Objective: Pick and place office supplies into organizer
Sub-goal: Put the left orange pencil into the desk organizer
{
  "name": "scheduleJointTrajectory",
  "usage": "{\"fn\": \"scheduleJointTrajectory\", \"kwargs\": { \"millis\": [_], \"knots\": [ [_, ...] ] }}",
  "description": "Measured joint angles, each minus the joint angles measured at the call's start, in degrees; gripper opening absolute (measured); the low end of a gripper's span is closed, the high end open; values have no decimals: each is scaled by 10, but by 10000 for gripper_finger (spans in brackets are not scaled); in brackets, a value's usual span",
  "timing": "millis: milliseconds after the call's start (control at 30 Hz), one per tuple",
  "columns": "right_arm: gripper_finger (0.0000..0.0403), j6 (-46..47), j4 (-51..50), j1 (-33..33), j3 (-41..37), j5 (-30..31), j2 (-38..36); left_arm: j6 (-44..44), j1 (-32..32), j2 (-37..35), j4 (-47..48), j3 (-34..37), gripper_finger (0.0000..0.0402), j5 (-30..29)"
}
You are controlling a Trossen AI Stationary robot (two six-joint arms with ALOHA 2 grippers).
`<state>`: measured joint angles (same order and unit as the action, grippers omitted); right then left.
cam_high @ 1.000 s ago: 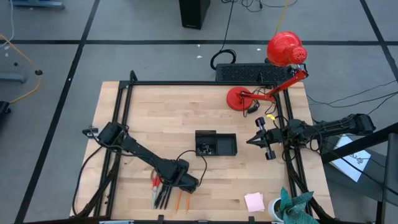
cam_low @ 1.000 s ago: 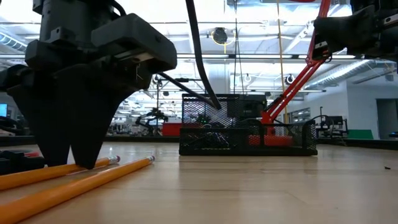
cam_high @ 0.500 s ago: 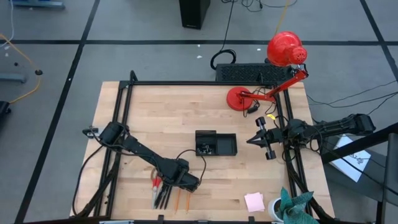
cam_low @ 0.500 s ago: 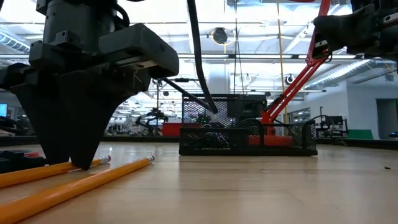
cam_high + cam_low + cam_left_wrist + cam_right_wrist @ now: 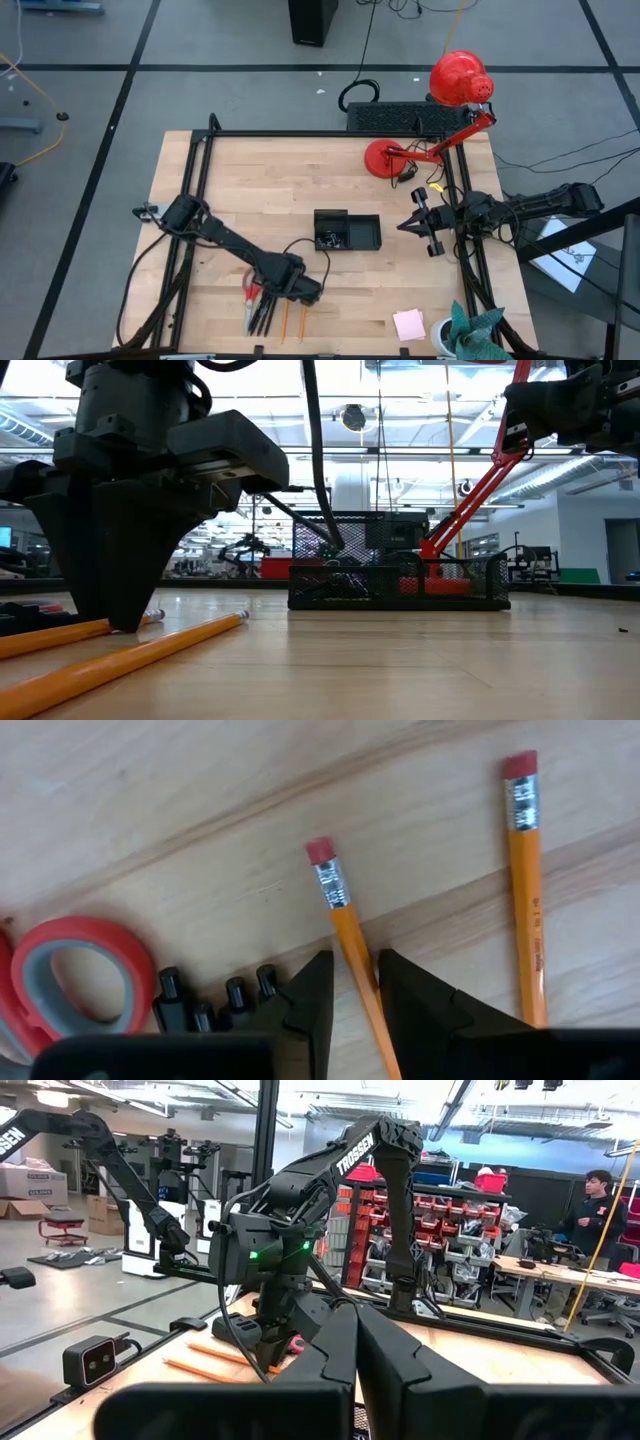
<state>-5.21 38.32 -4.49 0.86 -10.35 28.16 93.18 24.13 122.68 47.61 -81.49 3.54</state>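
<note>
Orange pencil (image 5: 352, 948) is what I've got the left tool (image 5: 348, 982) on: its two fingers sit narrow, one on each side of the shaft, tips down at the table (image 5: 260, 190). From my wrist cam I can't quite tell if they're pinching it or just flanking it. The eraser end pokes out just ahead of the fingertips. A second pencil (image 5: 527, 885) lies beside the tool on one side, apart from it, and the black pens (image 5: 210, 995) and the red-handled scissors (image 5: 75, 965) are on the other side, pens just beside one finger. The organizer (image 5: 347, 231) sits mid-table, well apart from that tool. Pink sticky-note pad (image 5: 408, 324) is near the front edge. Right tool (image 5: 406, 226) is fully closed on nothing, hovering off beside the organizer, near the red lamp (image 5: 440, 115).
</note>
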Motion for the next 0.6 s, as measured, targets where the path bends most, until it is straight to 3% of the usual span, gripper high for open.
{"fn": "scheduleJointTrajectory", "kwargs": {
  "millis": [300,600],
  "knots": [
    [0,0,4,0,0,0,0,-5,-3,1,4,0,90,3],
    [0,0,7,0,0,0,0,-48,-3,-7,14,-3,90,-64]
  ]
}}
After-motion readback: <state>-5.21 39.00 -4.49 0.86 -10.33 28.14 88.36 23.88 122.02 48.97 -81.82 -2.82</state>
